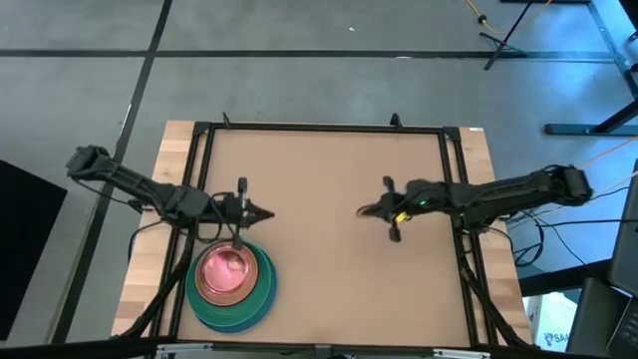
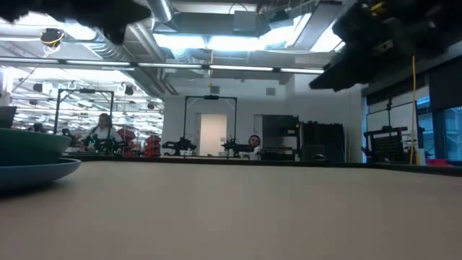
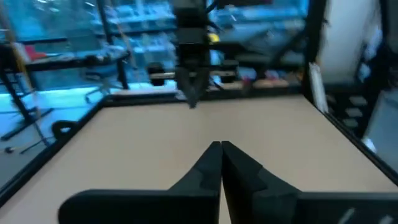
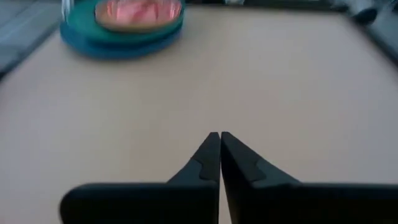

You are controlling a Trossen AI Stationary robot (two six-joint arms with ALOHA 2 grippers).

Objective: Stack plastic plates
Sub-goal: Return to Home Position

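Observation:
The plastic plates stand in one stack (image 1: 232,283) near the table's near-left corner: a blue plate at the bottom, a teal one on it, then peach, with a translucent pink one (image 1: 225,269) on top. The stack also shows in the right wrist view (image 4: 124,22) and at the low view's left edge (image 2: 32,159). My left gripper (image 1: 267,213) is shut and empty, just beyond the stack's far side, above the table. My right gripper (image 1: 363,211) is shut and empty over the table's middle right. The black and green plates are hidden or out of view.
A dark frame (image 1: 319,128) runs round the tan table top. Bare table (image 1: 319,259) lies between the two grippers and to the stack's right. People and equipment show in the room beyond the far edge (image 2: 105,133).

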